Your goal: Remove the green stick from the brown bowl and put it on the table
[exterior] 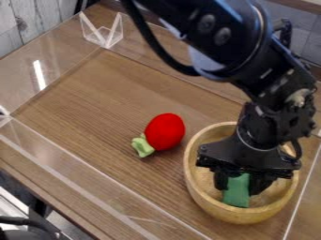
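Camera view, read from left edge to right; clear acrylic wall [38, 141] along the near-left side of the table [100, 103]; bare wood grain across the left half, well apart from anything to be grasped; red fruit-shaped toy [164, 130] at centre, its small green stem [143, 147] pointing down-left, lying just beside the brown bowl [205, 192] but seemingly not touching its rim, and no part of the job.

Further right, inside that bowl, the green stick [238, 190]; standing steeply rather than flat, long axis running roughly up and down in the picture, lower end toward the near inner wall, upper end hidden under the black fingers; lying directly beneath the gripper [249, 174], not off to either side.

Gripper pointing straight down into the bowl, jaws part-way apart and straddling the stick's upper end; looks like a grip on the stick, though actual contact of the pads cannot be told from this angle.

Judged from that: only one arm, already over the piece; next move calling for a straight lift along the stick's own axis to clear the thick rim, then a carry leftward to bare wood, past or short of the red toy; stick not yet out of the bowl.
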Controlling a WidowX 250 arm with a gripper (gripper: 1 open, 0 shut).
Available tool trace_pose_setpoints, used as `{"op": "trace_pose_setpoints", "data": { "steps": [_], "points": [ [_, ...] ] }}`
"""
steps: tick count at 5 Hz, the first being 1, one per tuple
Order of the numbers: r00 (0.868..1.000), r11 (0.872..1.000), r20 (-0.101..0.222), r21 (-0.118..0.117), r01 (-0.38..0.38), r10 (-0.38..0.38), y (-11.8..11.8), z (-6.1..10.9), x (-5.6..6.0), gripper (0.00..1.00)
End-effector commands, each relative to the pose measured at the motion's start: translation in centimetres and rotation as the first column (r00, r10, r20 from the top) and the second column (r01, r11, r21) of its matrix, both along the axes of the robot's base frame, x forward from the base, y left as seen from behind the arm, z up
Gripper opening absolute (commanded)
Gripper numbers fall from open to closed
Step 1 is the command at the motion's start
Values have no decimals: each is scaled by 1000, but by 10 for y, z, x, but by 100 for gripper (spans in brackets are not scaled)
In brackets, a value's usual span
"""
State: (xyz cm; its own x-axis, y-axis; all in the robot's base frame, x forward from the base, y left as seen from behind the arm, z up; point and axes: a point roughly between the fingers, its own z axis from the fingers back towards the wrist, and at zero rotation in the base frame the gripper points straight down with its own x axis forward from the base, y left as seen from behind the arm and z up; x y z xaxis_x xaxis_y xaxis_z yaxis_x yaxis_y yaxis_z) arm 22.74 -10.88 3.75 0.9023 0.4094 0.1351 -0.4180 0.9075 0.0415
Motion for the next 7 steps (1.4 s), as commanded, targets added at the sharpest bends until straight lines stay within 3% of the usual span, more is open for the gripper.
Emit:
{"op": "trace_pose_setpoints", "data": {
  "steps": [1, 3, 4, 7],
  "points": [
    [997, 998, 54, -29, -58, 60, -10, 17, 7, 0],
    [992, 994, 73, -45, -95, 98, -15, 37, 4, 0],
    [993, 996, 84, -56, -73, 77, -13, 53, 3, 0],
    [990, 991, 126, -100, 83, -70, 1, 103, 17, 0]
  ]
}}
